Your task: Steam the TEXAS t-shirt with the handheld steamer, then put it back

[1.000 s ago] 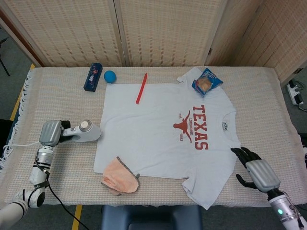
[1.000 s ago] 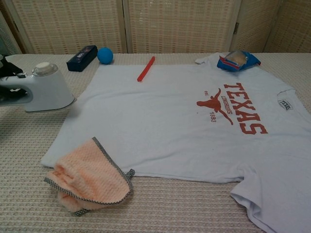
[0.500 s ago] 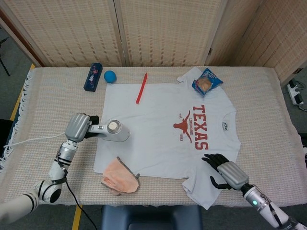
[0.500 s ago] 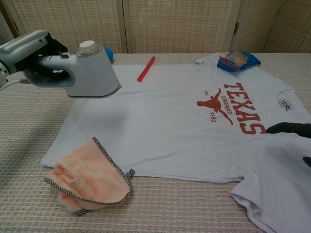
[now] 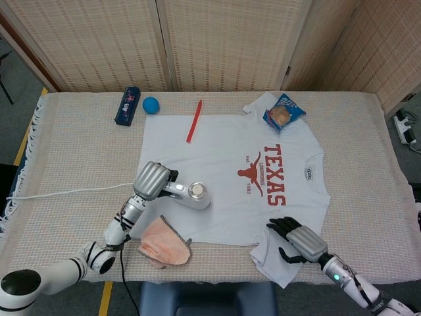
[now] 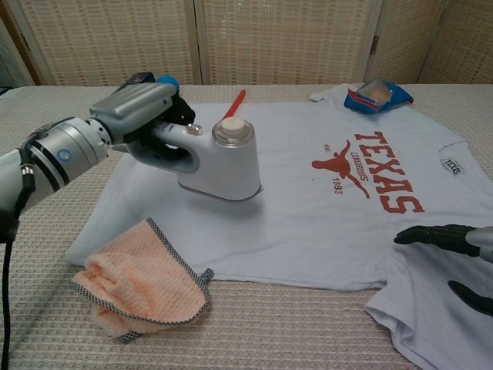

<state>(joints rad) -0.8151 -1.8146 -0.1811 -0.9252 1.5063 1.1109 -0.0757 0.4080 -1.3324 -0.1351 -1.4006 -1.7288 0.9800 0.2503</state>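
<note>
The white TEXAS t-shirt [image 5: 223,178] [image 6: 308,200] lies flat on the table, its red longhorn print to the right of centre. My left hand [image 5: 152,180] [image 6: 142,108] grips the handle of the white handheld steamer [image 5: 192,194] [image 6: 222,160], which hovers just above the shirt's left half. My right hand [image 5: 297,239] [image 6: 454,250] is open, its dark fingers spread over the shirt's lower right sleeve; I cannot tell whether it touches the cloth.
A peach cloth [image 5: 164,242] [image 6: 139,281] lies at the shirt's lower left corner. A red pen [image 5: 194,121] [image 6: 232,108] rests on the shirt's top edge, a snack bag [image 5: 284,113] [image 6: 376,95] on its upper right sleeve. A blue ball [image 5: 151,105] and dark box [image 5: 127,105] sit behind.
My left hand has carried the steamer rightward from the table's left side onto the shirt's left half. My right hand has moved left onto the lower right sleeve.
</note>
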